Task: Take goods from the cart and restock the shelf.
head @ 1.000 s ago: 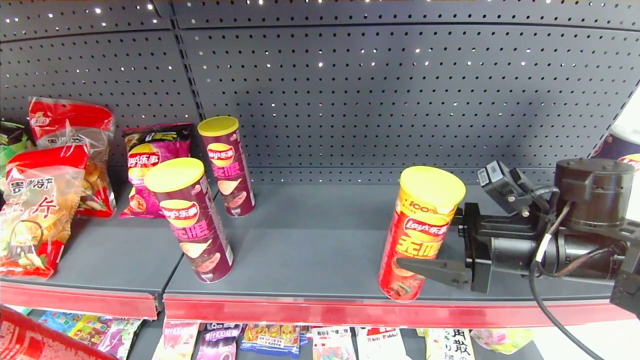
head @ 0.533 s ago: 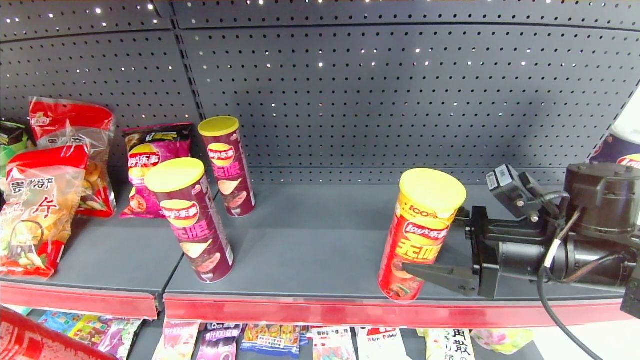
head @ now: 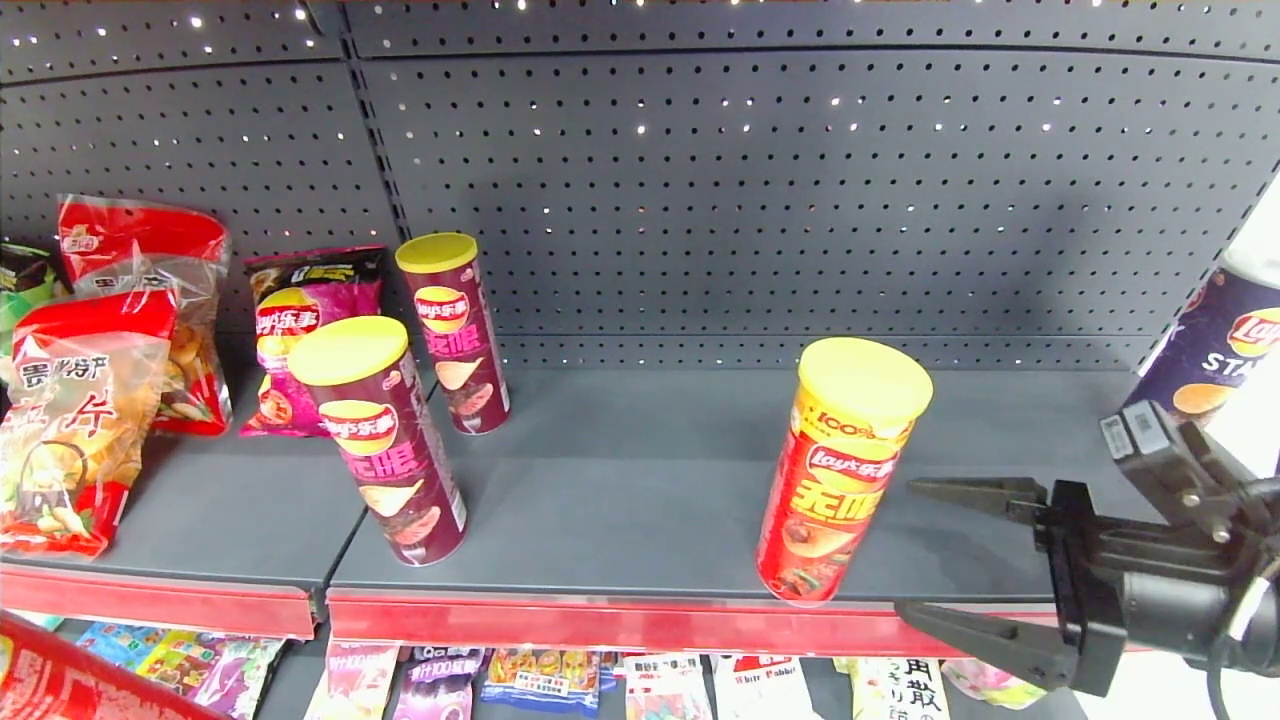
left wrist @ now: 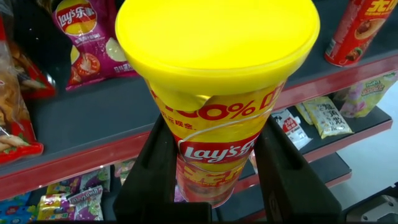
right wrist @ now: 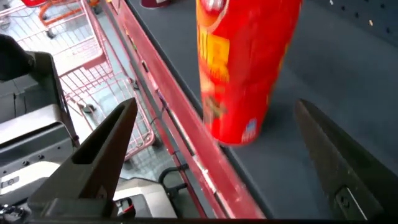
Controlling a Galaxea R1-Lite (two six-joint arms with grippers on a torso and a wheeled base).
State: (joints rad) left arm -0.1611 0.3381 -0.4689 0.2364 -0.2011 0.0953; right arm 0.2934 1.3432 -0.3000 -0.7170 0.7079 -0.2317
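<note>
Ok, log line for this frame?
right gripper: open, beside red can upright on shelf | left gripper: shut on held can

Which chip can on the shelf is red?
The red can by the right gripper. The front maroon can and back maroon can stand farther left.

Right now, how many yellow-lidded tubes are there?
4: front purple tube, back purple tube, both left; red tube by the right pincer; held tube in the left pincer. Others may hide.
</note>
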